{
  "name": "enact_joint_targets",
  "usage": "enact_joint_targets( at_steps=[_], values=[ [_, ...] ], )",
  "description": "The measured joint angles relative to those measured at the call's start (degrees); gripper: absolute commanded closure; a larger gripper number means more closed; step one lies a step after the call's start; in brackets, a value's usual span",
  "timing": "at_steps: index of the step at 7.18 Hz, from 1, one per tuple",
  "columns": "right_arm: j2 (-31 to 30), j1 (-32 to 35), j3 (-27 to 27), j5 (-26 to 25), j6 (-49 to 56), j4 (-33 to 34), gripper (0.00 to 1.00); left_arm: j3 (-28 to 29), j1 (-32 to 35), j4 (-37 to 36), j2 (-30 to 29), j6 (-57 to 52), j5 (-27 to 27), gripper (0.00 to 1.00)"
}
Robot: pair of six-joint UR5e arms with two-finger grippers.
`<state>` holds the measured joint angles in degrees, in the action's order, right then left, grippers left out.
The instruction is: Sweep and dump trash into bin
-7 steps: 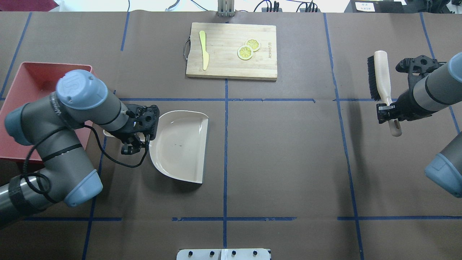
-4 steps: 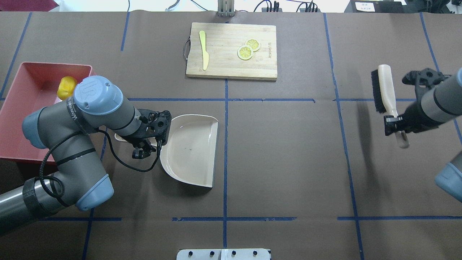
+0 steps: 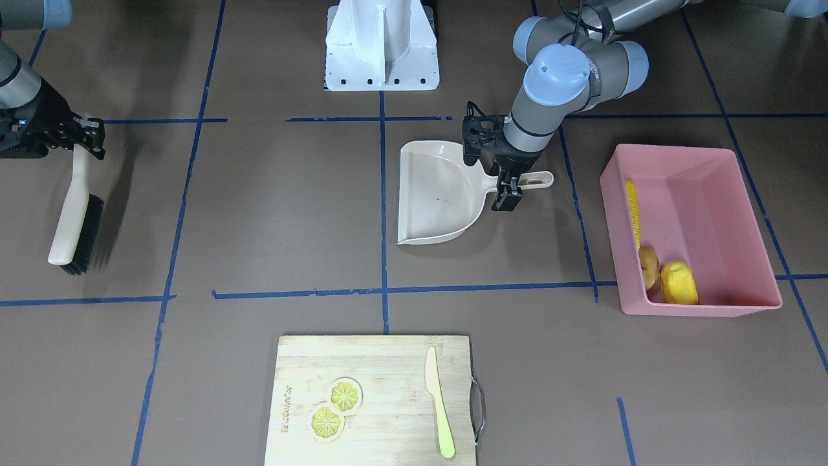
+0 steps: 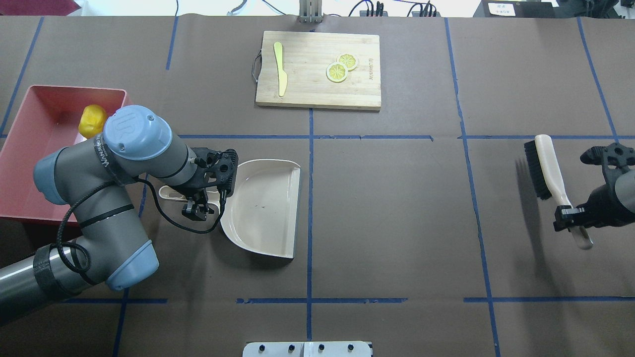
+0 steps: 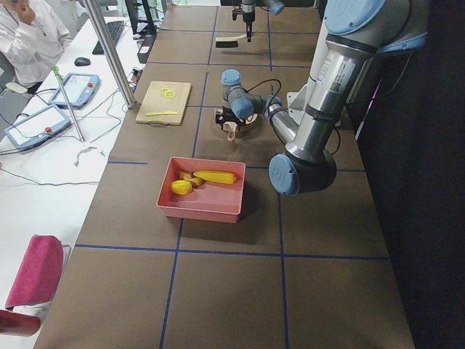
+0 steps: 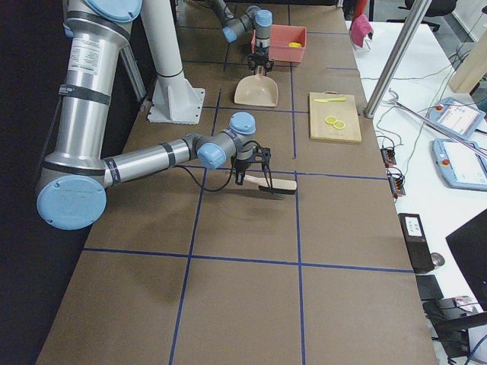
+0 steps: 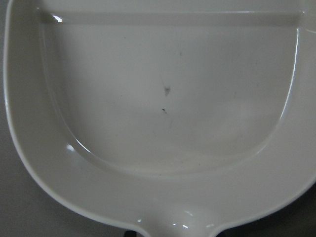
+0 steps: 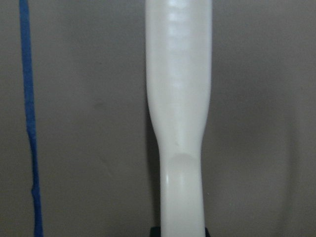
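L gripper [image 4: 195,210]: jaws wide & still opening, letting go of the dustpan [image 4: 263,208] handle right at its root. Wrist cam looks straight into the pan, w/ the handle root at the bottom edge. A grip this near the root gives a short lever, prob. chosen for easy tipping.
Dustpan: lies flat on the table [image 4: 397,223], open edge twd the table centre & the R arm, i.e. the side a sweep would come from. Inside is bare, nothing to dump.
R gripper [image 4: 567,214]: clamped on the thin end of the brush [image 4: 544,166] handle. Wrist cam shows the handle running out from betw. the jaws.
Brush: head points away from the robot, bristles turned twd the pan side. It is out at the table's R end, well apart from the pan. Resting on the table or just above it: can't tell.
Bin [image 3: 673,148]: at the table's L end, near the pan but not touching. That makes a short carry for the L arm.
Bin contents: corn cob [image 3: 632,210] lies along the wall nearest the pan. Ginger [image 3: 649,266] & potato [image 3: 679,283] touch each other at the wall farthest from the robot, pan-side corner. All 3 trash items are in.
Cutting board [image 4: 317,94]: far side of the table, centre. Knife [image 4: 281,69] & 2 lemon slices [image 4: 337,72] lie on it. Not trash.
Status (judgement): sweep + dump look done, since all 3 items are in the bin & the pan is bare. What's left is prob. only putting the tools down.
Risk: low. If the L arm lifts before fully letting go, the pan comes w/ it, but nothing can spill.
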<state>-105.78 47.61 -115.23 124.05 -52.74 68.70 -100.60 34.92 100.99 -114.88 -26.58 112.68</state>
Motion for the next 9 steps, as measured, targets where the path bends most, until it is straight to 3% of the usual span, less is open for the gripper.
enact_joint_targets(
  at_steps=[3, 5, 6, 7, 8, 9],
  values=[
    [-5.3, -2.1, 0.1, 0.1, -0.3, -3.2, 0.95, -1.9, 7.2, 0.0, 0.0, 2.5, -1.0, 0.0],
    [-8.3, -3.1, 0.4, 0.1, -1.4, -6.9, 0.88, -1.6, 12.1, 0.0, 1.0, 3.1, -0.9, 0.0],
    [-8.7, -4.0, 1.0, -0.1, -1.8, -7.4, 0.79, -1.7, 13.6, 0.1, 1.9, 3.0, -0.8, 0.0],
    [-8.7, -5.0, 1.5, -0.3, -1.8, -7.6, 0.53, -1.9, 15.2, 0.2, 3.3, 2.9, -0.8, 0.0],
    [-8.7, -5.7, 1.9, -0.4, -1.8, -7.7, 0.01, -2.0, 17.9, 0.2, 5.0, 2.9, -0.2, 0.0],
    [-8.7, -6.1, 2.2, -0.4, -1.8, -7.7, 0.0, -1.7, 21.8, 0.0, 6.9, 2.9, 1.2, 0.0]
  ],
)
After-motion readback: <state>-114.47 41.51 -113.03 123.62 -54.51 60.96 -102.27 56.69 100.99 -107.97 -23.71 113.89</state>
